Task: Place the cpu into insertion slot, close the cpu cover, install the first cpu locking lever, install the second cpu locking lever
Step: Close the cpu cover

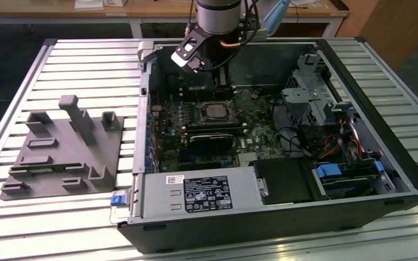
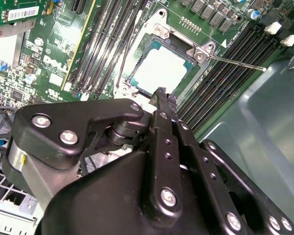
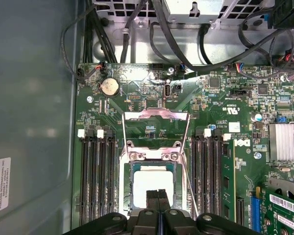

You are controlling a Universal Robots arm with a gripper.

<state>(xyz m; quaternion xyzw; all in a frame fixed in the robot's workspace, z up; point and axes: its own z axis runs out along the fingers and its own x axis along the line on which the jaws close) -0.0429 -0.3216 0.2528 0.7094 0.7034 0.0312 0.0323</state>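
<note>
An open computer case [image 1: 405,179] lies on a slatted metal table [image 1: 85,60], with a grey plastic holder [image 1: 63,147] beside it on the exterior view's left. A robot arm [image 1: 216,16] reaches down into the far end of the case.

The cpu [image 3: 152,178], a pale silvery square, lies flat inside the insertion slot [image 3: 129,186] on the green circuit board [image 3: 225,98], with long black memory slots [image 3: 95,176] on either side. In the second wrist view the cpu [image 2: 161,68] looks level within the socket's rim.

The cpu cover [image 3: 157,125], a thin silvery frame, stands open, swung back from its hinge so that bare board shows through its cut-out middle. A thin metal lever rod [image 2: 235,62] sticks out free from one corner of the socket, not latched.

The gripper [image 3: 158,192] hangs directly over the near edge of the cpu. Its two black fingers are pressed together and hold nothing. Whether the tips touch the chip cannot be told.

Judging by this, the chip is seated and the step in hand is closing the cover. That calls for getting the joined fingertips behind the raised frame and pushing it down flat over the chip without nudging the chip or catching the loose lever.
</note>
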